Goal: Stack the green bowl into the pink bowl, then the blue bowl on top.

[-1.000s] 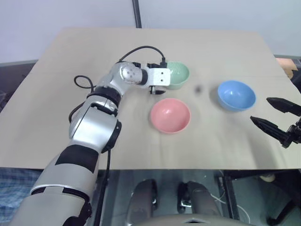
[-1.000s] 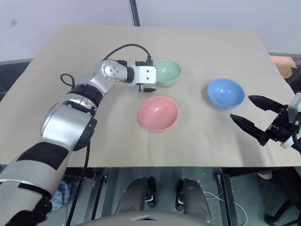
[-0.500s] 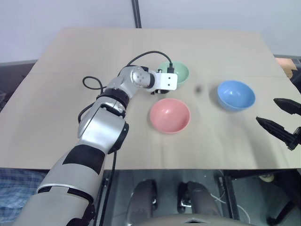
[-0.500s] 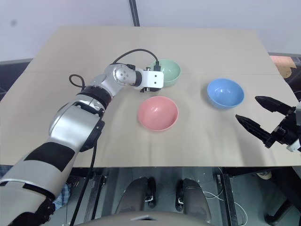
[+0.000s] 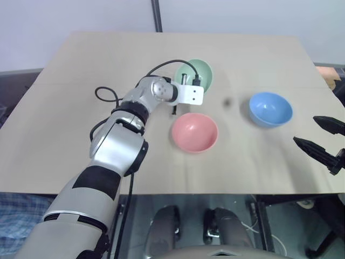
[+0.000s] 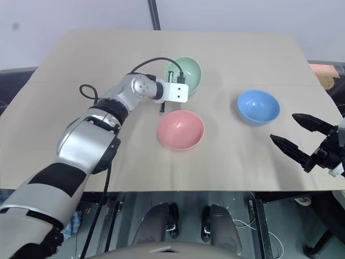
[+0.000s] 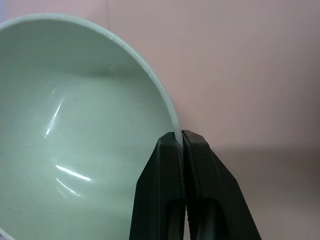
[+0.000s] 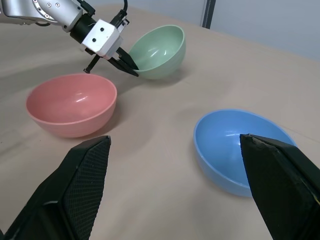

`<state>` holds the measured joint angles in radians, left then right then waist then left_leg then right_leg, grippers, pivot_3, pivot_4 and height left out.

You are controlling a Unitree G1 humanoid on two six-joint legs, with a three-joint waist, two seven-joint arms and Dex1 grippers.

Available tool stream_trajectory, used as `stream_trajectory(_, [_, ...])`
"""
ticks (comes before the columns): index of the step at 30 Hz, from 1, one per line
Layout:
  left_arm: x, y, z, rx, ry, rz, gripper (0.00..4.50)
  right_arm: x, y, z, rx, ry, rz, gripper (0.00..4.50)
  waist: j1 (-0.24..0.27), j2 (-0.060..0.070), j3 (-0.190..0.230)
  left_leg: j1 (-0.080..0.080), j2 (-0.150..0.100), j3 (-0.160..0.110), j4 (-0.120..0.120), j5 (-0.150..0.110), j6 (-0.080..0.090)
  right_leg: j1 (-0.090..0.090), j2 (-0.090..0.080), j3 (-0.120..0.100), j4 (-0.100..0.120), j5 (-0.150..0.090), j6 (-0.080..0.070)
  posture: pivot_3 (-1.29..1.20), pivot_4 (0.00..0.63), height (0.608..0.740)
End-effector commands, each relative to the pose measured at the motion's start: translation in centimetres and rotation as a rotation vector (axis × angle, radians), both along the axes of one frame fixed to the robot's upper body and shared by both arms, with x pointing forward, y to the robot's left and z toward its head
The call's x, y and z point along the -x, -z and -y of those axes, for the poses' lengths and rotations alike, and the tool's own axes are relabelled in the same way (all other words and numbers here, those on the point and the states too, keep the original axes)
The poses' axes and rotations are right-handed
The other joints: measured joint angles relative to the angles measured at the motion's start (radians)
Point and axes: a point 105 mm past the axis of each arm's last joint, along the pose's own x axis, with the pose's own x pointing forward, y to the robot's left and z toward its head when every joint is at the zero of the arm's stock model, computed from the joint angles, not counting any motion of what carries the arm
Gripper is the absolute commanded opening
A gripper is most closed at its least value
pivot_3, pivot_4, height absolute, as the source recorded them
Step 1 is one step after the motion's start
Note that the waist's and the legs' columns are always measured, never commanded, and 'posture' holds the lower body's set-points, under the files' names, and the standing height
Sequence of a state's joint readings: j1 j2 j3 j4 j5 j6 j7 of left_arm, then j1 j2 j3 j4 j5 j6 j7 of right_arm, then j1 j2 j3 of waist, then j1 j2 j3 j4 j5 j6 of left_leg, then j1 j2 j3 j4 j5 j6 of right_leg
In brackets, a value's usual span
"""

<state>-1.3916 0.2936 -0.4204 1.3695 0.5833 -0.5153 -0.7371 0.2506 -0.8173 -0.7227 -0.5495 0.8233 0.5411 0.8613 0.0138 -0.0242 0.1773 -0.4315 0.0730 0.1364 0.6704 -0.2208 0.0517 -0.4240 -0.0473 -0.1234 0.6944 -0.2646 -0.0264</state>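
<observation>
Now the left gripper (image 7: 181, 137) pinches the green bowl (image 5: 198, 72) by its rim, ready for the carry to the pink bowl (image 5: 194, 132).
Going left to right with the pink bowl as landmark: the green bowl sits just behind it and slightly left, tipped up on its edge on the worktop (image 5: 64, 118), its near rim nipped between the left fingers (image 7: 160, 165), one inside the wall and one outside. The pink bowl stands upright just in front of that grip, so the coming move looks like a short pull toward the robot. The blue bowl (image 5: 270, 108) rests well to the pink bowl's right; further right the right gripper (image 6: 302, 137) hangs with fingers spread wide and empty, the nearer arm for blue.
</observation>
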Motion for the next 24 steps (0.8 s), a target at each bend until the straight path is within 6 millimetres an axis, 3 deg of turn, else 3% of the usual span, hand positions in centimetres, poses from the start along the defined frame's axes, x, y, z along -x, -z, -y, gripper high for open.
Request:
stream_trajectory(1, [1.5, -5.5, 2.6, 0.058, 0.189, 0.061, 0.02, 0.4, -1.4, -0.1, 0.025, 0.002, 0.061, 4.50, 0.001, 0.000, 0.000, 0.000, 0.000, 0.000, 0.000, 0.000, 0.000, 0.000, 0.000, 0.000, 0.000, 0.000, 0.000, 0.00, 0.150, 0.740])
stream_trajectory(6, [5.2, -8.0, 3.6, 0.032, 0.471, -0.043, 0.02, 0.5, -1.4, 0.1, 0.028, 0.003, 0.058, 4.50, 0.000, 0.000, 0.000, 0.000, 0.000, 0.000, 0.000, 0.000, -0.001, 0.000, 0.000, 0.000, 0.000, 0.000, 0.000, 0.00, 0.150, 0.740])
stream_trajectory(10, [7.9, -8.6, 2.7, -0.048, 0.647, -0.137, 0.02, 0.3, -1.4, 0.0, 0.029, 0.000, 0.059, 4.50, -0.004, 0.001, 0.000, 0.001, 0.000, 0.001, 0.000, 0.002, -0.004, 0.000, 0.001, 0.000, 0.000, 0.000, 0.000, 0.00, 0.150, 0.740])
stream_trajectory(17, [11.5, -5.4, -2.1, -0.344, 0.701, -0.310, 0.02, 0.0, -1.3, -0.1, 0.023, -0.005, 0.062, 4.50, -0.024, 0.003, -0.001, 0.003, 0.001, 0.001, -0.001, 0.003, -0.004, 0.001, 0.001, 0.003, 0.001, 0.000, -0.001, 0.00, 0.150, 0.740])
stream_trajectory(24, [13.4, -4.4, -2.6, -0.374, 0.779, -0.391, 0.02, 0.0, -1.2, -0.1, 0.020, -0.001, 0.067, 4.50, 0.004, 0.003, -0.001, 0.001, 0.000, -0.001, 0.004, 0.002, -0.003, 0.002, 0.002, 0.001, 0.001, 0.000, 0.000, 0.00, 0.150, 0.740])
